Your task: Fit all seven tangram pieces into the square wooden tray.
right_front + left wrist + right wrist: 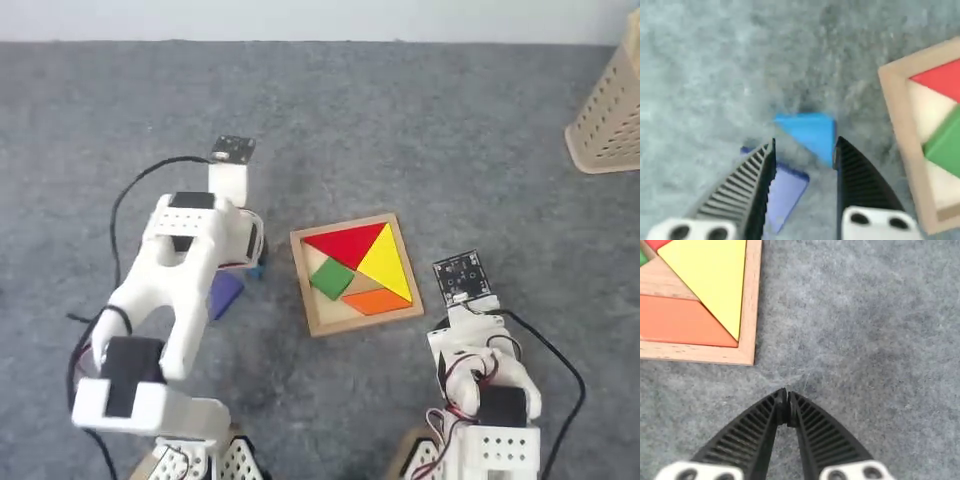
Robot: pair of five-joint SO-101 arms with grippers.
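The square wooden tray (320, 325) lies mid-table and holds a red triangle (345, 245), a yellow triangle (388, 260), a green square (331, 277) and an orange piece (375, 300). The left arm (185, 260) stands just left of the tray. My left gripper (804, 145) is open, its tips on either side of a light blue triangle (810, 131) on the carpet. A darker blue piece (785, 190) lies under the fingers. My right gripper (786, 400) is shut over bare carpet, a short way off the tray corner (747, 356) near the orange piece (680, 320).
A beige perforated basket (610, 110) stands at the far right back. Grey carpet (400, 120) covers the table. The left arm's black cable (130, 200) loops on its left. The right arm's base (490, 420) sits at the front right.
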